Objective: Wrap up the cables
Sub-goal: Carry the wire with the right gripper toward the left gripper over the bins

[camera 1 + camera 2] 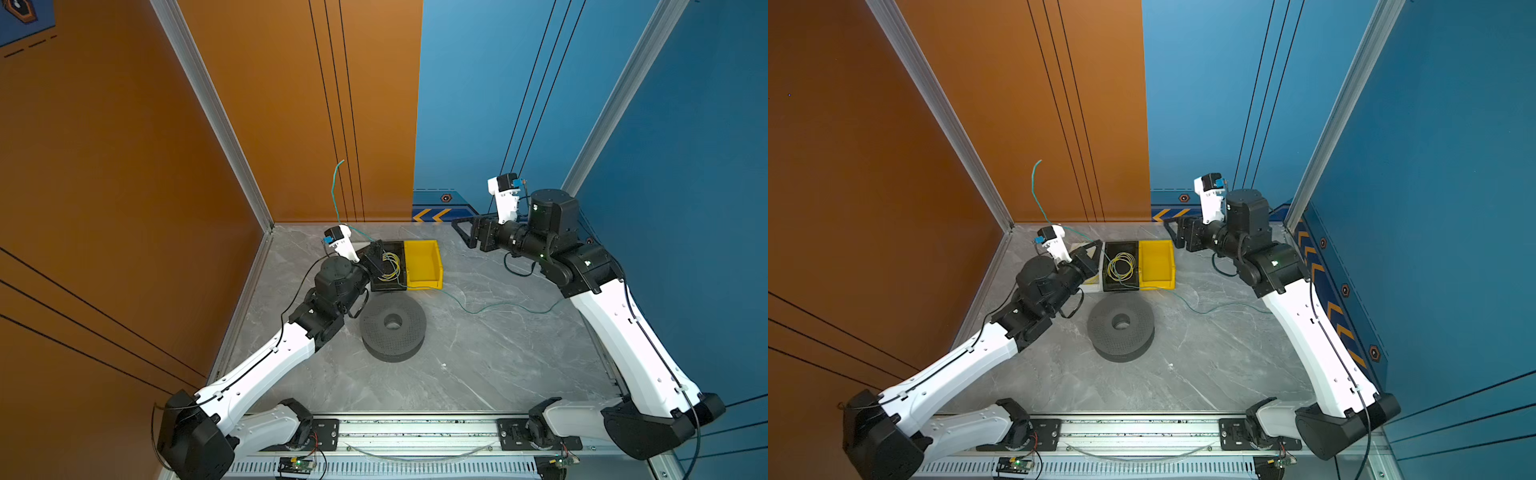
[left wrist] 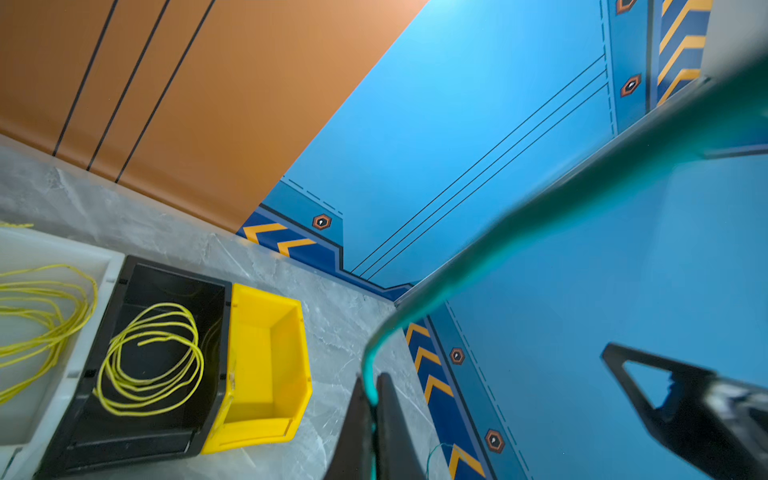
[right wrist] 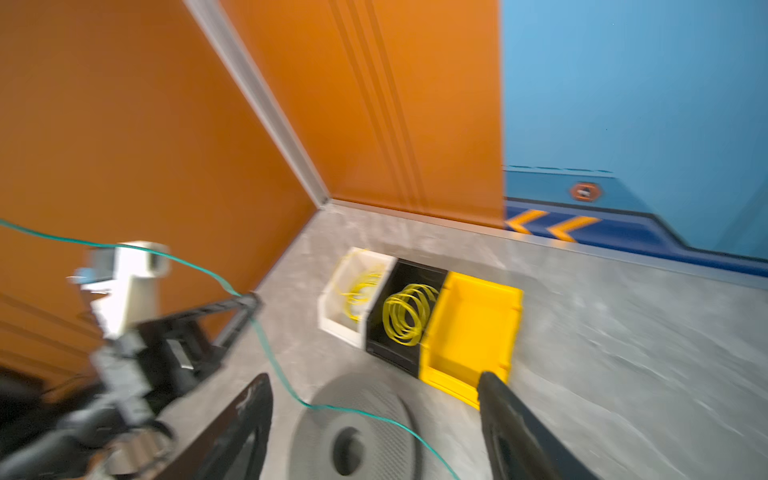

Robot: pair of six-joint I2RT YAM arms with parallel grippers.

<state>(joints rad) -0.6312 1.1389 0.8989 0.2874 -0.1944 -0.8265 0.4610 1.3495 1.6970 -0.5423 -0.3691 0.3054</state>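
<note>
- Left wrist view: left tool [image 2: 374, 388] is pressed together, pinching the teal cable [image 2: 582, 193] between its fingers [image 2: 395, 419]. From the tips the cable sweeps past the lens (very close, blurred).
- Both top views: the left tool [image 1: 377, 246] hangs raised at the far left, above the left end of the bin row.
- Cable path in a top view:
  - One free end stands up from the tool against the orange wall [image 1: 124, 166].
  - The other side drops across the black bin [image 1: 376, 286] and over its near rim.
  - It then lies on the counter [image 1: 478, 365] and snakes right as far as the right arm, where I lose it.
- The cable passes just far of the grey spool [image 1: 372, 330]; I can't tell whether they touch.
- The spool lies flat on the counter, near of the bins.
- Right tool [image 1: 460, 232] is raised at the far right and points left.
- Right wrist view: its fingers [image 3: 492, 390] are spread wide with nothing gripped (frame is motion-blurred).
- White bin [image 3: 332, 316], black bin and yellow bin [image 1: 422, 262] stand side by side at far centre.
- Yellow wire coils [image 1: 1121, 266] lie in the black bin, with more in the white one.
</note>
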